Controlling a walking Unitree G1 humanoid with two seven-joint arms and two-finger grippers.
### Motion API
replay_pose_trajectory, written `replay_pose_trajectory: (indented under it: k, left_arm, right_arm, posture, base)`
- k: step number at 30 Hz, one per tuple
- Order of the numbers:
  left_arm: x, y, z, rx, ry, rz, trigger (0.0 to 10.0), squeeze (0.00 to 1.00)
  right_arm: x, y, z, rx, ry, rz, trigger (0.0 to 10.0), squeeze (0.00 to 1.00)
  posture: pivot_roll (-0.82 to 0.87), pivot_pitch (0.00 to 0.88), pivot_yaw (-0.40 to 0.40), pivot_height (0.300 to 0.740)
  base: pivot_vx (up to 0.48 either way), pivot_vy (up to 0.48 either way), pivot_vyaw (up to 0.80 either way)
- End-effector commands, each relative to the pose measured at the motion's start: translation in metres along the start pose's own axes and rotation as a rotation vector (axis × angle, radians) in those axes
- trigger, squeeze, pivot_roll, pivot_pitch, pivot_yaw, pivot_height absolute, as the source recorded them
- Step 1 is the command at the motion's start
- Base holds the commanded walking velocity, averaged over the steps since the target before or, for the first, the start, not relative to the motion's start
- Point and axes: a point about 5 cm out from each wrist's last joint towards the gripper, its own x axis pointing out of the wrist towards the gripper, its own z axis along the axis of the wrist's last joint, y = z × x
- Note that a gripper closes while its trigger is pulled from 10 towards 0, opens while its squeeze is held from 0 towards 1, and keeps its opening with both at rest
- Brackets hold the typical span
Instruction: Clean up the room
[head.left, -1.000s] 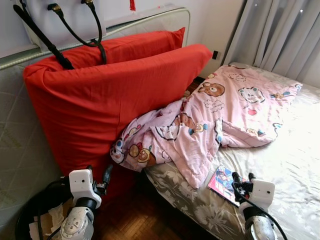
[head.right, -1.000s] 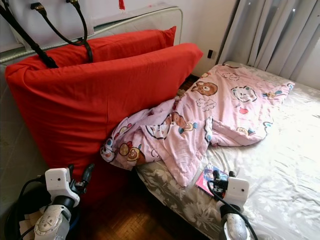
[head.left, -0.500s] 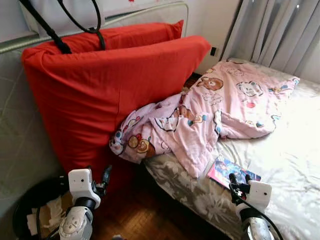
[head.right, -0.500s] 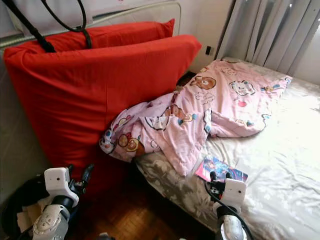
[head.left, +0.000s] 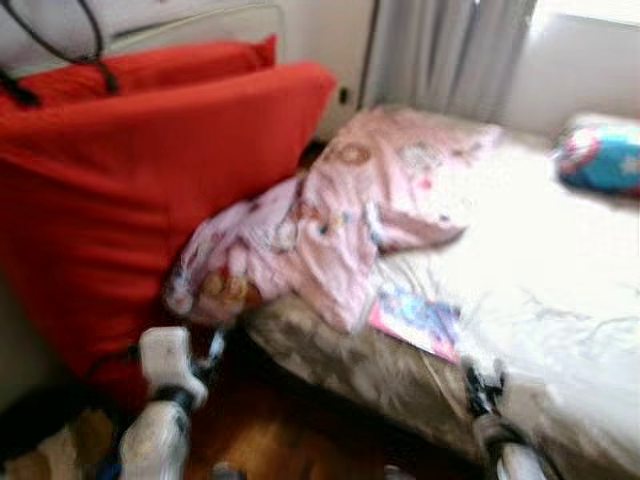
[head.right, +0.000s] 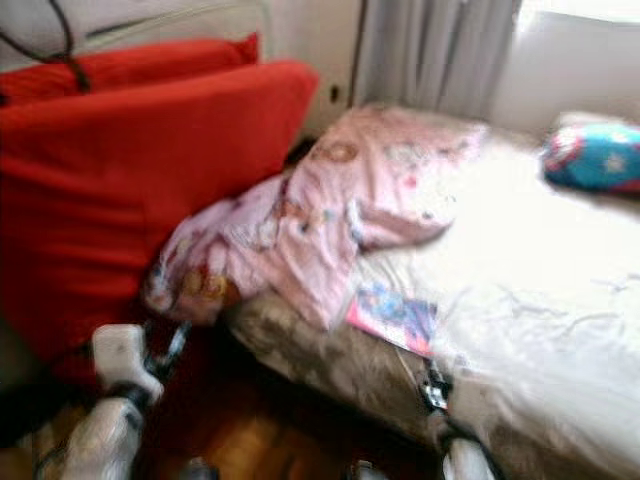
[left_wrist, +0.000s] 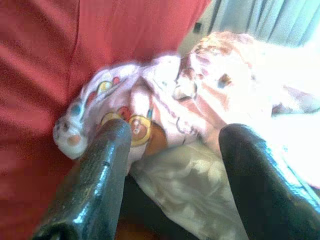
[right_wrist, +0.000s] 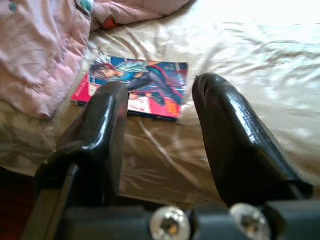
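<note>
A pink cartoon-print blanket (head.left: 340, 215) lies crumpled over the near corner of the bed (head.left: 540, 260) and spills against a big red cushion (head.left: 150, 170). A colourful magazine (head.left: 418, 322) lies flat on the pale sheet near the bed's edge. My left gripper (head.left: 212, 348) hangs low beside the red cushion, open, and points at the blanket (left_wrist: 165, 95). My right gripper (head.left: 470, 382) sits low at the bed's edge. It is open, with the magazine (right_wrist: 137, 87) a little beyond its fingertips (right_wrist: 111, 95). The head views are blurred.
A blue and red pillow (head.left: 602, 158) rests at the far right of the bed. Grey curtains (head.left: 440, 50) hang behind. A second red cushion (head.left: 140, 68) leans on the wall. Dark wooden floor (head.left: 270, 440) runs between cushion and bed, with a dark bin (head.left: 40, 440) at lower left.
The whole picture has swung to the right and blurred, so the camera has turned. The blue and red pillow has come into view. Both grippers stay low and open.
</note>
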Motion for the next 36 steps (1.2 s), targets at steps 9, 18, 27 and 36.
replay_pose_trajectory:
  k: [9,18,27,36]
  left_arm:
    - [-0.0043,0.004,-0.0027,-0.002,0.023,0.018,10.0,0.0]
    - [-0.0052,0.0043,-0.0021,0.001,0.027,0.016,10.0,0.0]
    - [-0.005,0.0043,-0.0018,0.004,0.029,0.011,10.0,0.0]
    - [-0.0032,0.0043,-0.0007,0.005,0.031,0.007,10.0,0.0]
  right_arm:
    - [0.0014,0.0046,0.0002,0.0,0.001,0.027,10.0,0.0]
    - [0.0021,0.0045,-0.0004,0.001,0.002,0.028,10.0,0.0]
    - [0.0034,0.004,-0.0055,0.015,0.04,0.019,10.0,0.0]
    - [0.0034,0.0074,-0.0068,0.009,0.038,0.036,10.0,0.0]
  posture:
    - [0.04,0.062,-0.058,0.656]
    - [0.04,0.064,-0.056,0.656]
    - [0.04,0.05,-0.05,0.656]
    - [0.04,0.059,-0.049,0.656]
  base:
    - [0.302,0.0,0.0]
    - [0.332,0.0,0.0]
    - [0.347,0.0,-0.17]
    - [0.27,0.0,-0.17]
